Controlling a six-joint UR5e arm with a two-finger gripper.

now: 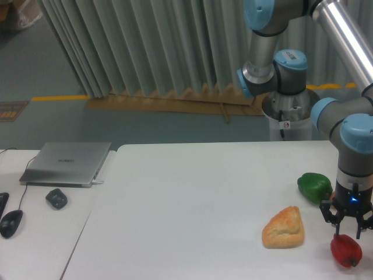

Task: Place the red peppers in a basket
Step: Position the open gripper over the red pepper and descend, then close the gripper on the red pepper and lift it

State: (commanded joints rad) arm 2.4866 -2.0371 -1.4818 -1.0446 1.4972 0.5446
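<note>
The arm comes down from the upper right, with its wrist pointing straight down over the right front part of the white surface (192,192). A small blue light shines on the wrist just above the claw (347,223). The dark fingers of the claw are spread a little and end just above the red pepper (346,251). They do not press on the pepper.

The red pepper is near the front right corner, just below the claw and to the right of the bread (284,228). The green pepper (315,187) lies behind them, just beside the wrist on its left, and the wrist covers a small part of its right edge.

The upper links of the arm are cut off by the top and right edges of the picture. The fingertips are dark and small, so their exact shape is hard to see.

On the left, on a second surface, there are a closed laptop (67,163), a small dark object (56,199) and a mouse (11,222) with its cable.
</note>
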